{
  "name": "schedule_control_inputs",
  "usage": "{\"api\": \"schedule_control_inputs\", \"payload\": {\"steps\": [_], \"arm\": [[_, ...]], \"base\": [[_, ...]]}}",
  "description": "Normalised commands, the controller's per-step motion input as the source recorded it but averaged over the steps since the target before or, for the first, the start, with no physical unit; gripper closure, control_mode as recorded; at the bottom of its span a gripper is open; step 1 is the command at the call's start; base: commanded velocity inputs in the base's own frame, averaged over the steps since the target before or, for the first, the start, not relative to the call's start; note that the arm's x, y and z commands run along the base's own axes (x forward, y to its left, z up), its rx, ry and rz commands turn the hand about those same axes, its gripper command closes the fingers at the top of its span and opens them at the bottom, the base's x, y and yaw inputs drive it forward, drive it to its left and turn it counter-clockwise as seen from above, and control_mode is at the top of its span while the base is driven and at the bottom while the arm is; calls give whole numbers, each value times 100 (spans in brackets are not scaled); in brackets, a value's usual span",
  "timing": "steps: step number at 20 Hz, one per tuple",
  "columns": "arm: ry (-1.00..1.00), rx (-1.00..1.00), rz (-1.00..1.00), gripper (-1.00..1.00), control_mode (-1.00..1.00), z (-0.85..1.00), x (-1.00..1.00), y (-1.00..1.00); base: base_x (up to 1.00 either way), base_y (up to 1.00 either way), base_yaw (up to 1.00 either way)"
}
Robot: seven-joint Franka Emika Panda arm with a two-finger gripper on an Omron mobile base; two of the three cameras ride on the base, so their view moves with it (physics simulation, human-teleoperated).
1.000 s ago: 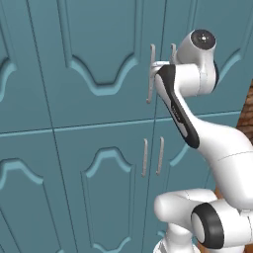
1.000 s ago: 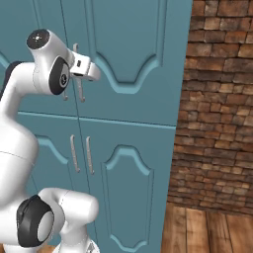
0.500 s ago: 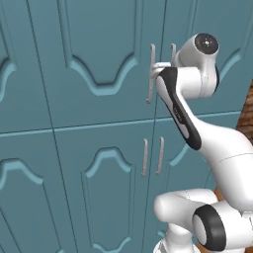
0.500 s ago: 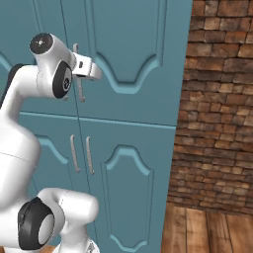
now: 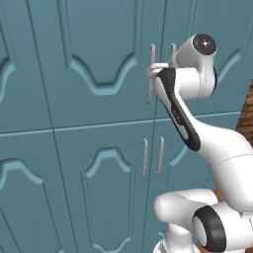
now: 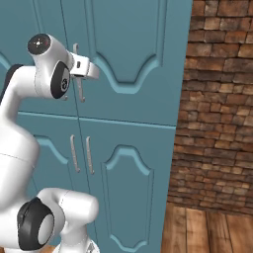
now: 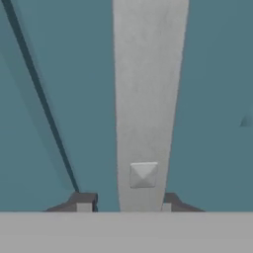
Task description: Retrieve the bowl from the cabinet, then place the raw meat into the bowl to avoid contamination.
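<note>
Cabinet (image 5: 89, 99) doors closed; fingers (image 7: 83, 201) flank upper handle (image 7: 148, 99).

White arm (image 5: 217, 143), dark joints, dark finger tips (image 7: 84, 201)

You face the cabinet (image 5: 89, 74) with all its doors closed, a flat wall that blocks any reach inside. Your end effector (image 7: 126, 205) sits at an upper door handle (image 7: 148, 99), a finger (image 7: 83, 201) on each side, some slack around the bar. Right of the cabinet, the brick wall (image 6: 217, 108) closes that side; the wooden floor (image 6: 207, 232) in front of it lies open.
</note>
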Motion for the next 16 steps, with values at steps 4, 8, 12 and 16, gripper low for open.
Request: {"api": "schedule_control_inputs", "payload": {"steps": [4,8,12,16], "arm": [[1,0,0,100,-100,-8,-9,-5],[0,0,-1,100,-100,-2,-40,-17],[0,2,-1,100,-100,0,-52,-23],[0,6,-1,100,-100,0,-68,-32]], "base": [[0,0,0],[0,0,0],[0,0,0],[0,0,0]]}}
